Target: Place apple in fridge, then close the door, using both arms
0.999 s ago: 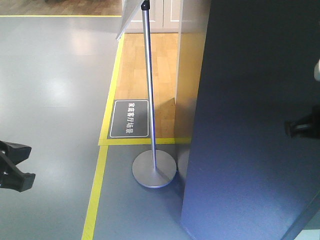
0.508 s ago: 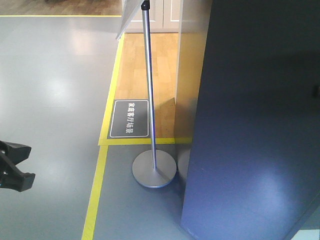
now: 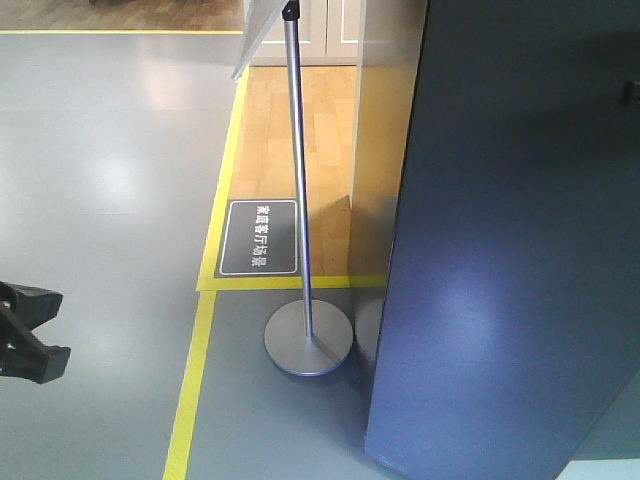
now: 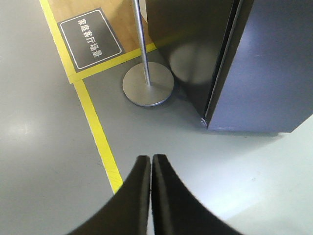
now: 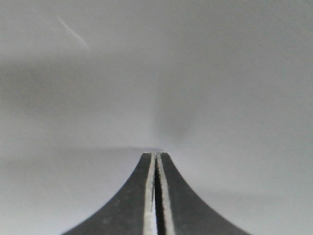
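**Fridge Door Face-On, Both End Effectors Empty**

1. Front view. The door (image 3: pixel 510 250), its dark blue-grey outer face toward the camera, fills the sector from 12 to 5 o'clock. Its left vertical edge lies just beside the beige fridge (image 3: pixel 385 140) side panel. Whether the door is fully seated cannot be told from this view.

2. Left wrist view. The door (image 4: pixel 274 68) and the fridge (image 4: pixel 188 39) body meet along a narrow vertical seam; both stand on the grey floor (image 4: pixel 39 147).

3. The apple shows in no view; its position cannot be told.

4. Left end effector (image 4: pixel 151 159): jaws pressed together, tips touching, nothing between them. It hangs above the floor, well apart from the door. In the front view it appears at 8 o'clock (image 3: pixel 30 335).

5. Right end effector (image 5: pixel 155 155): jaws drawn together with only a hairline slit between the white pads (image 5: pixel 149 196), nothing held. Its tips lie at or just beside a plain pale-grey surface; contact cannot be confirmed.

6. Surroundings. A metal stanchion (image 3: pixel 298 180) stands on a round base (image 3: pixel 308 338) near the fridge corner. Yellow floor tape (image 3: pixel 195 380) borders a wood-floor area, with a dark floor sign (image 3: pixel 259 237) at 9 o'clock from the pole.
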